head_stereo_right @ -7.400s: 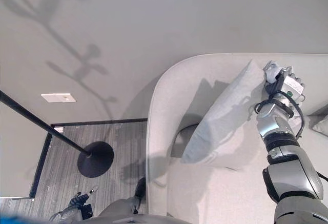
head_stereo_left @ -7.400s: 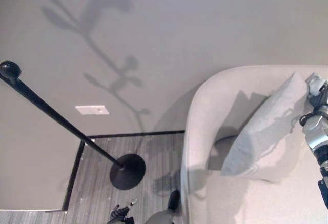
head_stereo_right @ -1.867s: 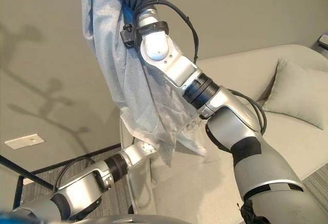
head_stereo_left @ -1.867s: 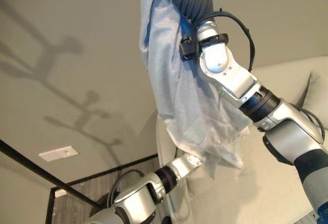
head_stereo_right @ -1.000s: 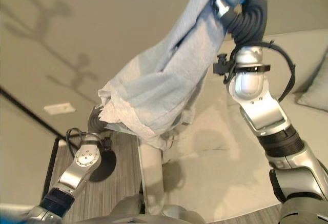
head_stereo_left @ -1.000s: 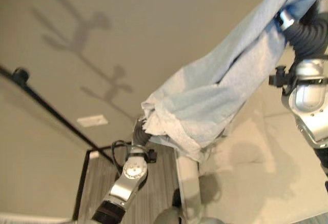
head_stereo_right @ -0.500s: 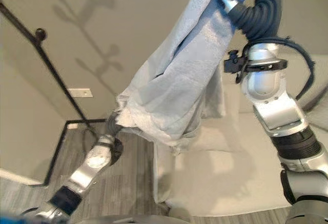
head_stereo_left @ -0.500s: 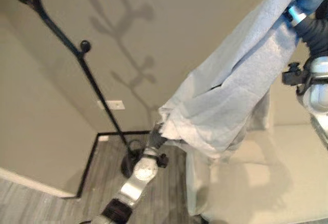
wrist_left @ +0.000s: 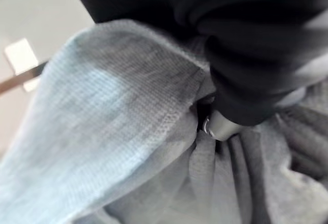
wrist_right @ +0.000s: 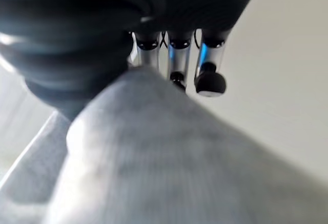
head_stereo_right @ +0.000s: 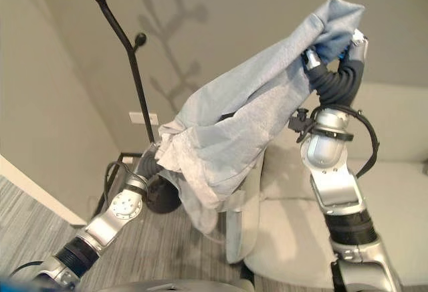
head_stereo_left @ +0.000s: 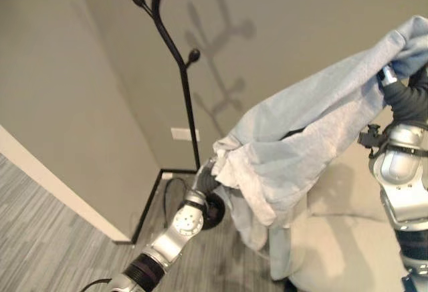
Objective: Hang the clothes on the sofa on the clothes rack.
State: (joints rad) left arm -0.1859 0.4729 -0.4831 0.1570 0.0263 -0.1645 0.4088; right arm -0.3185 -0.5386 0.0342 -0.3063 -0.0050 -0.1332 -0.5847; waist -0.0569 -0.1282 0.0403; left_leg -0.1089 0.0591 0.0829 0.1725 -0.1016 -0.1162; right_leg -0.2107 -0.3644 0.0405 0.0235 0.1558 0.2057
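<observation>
A light-blue sweatshirt [head_stereo_right: 254, 115] stretches between right hand [head_stereo_right: 338, 45], clamped on its top, and left hand [wrist_left: 223, 124], shut on its lower end; black coat rack [head_stereo_right: 130, 55] stands beside the cream sofa [head_stereo_right: 301, 232].

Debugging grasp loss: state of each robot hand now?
Left robot hand: buried in the garment; shut on its lower end.
Right robot hand: shut on the garment's raised end.
</observation>
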